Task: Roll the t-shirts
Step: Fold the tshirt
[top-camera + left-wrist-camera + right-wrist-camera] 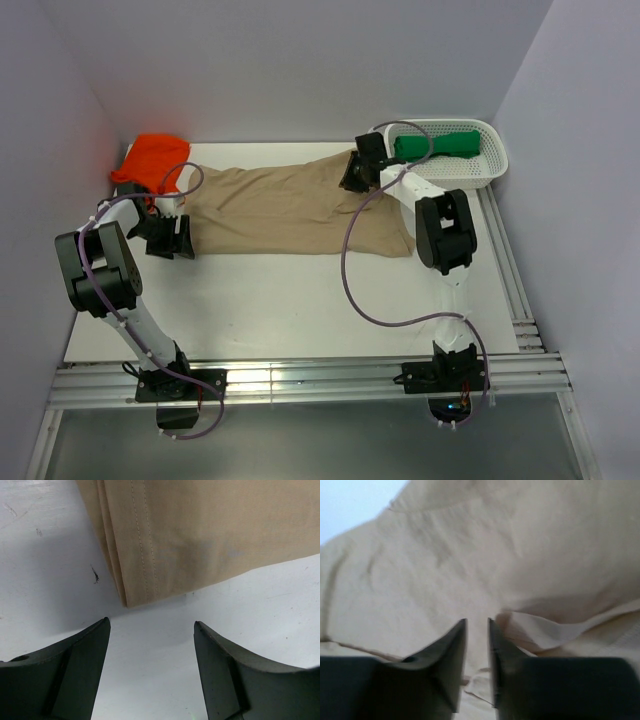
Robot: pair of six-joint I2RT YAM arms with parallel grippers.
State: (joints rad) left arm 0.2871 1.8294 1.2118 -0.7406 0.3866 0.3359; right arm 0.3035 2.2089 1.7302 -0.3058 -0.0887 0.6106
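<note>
Two grippers are at work on one garment. The left gripper (170, 238) stands with its jaws spread wide and nothing between them. In the left wrist view it (151, 622) hangs over bare table (40, 555), its fingers (75, 665) just short of the near-left corner of the tan shirt (215, 530) and not touching it. That corner shows stacked folded layers and a double row of hem stitching. The right gripper (357, 172) sits at the opposite, far-right end of the same shirt. In the right wrist view its fingers (445, 665) are drawn almost together, leaving only a sliver of gap at the tips (477, 621). A fold of cloth shows between them lower down, and creases bunch behind the right-hand finger, but the gripper is just above the tan shirt (470, 555), holding nothing. From above, the tan shirt (280, 205) lies flat as a long strip, folded lengthwise, running left to right across the far half of the table (280, 300). Its right end is wider and reaches nearer the arms. An orange shirt (155, 155) lies bunched in the far-left corner, just beside the strip's left end. A green shirt (440, 146) lies rolled inside a white basket (497, 160) at the far-right corner, close behind the right gripper.
</note>
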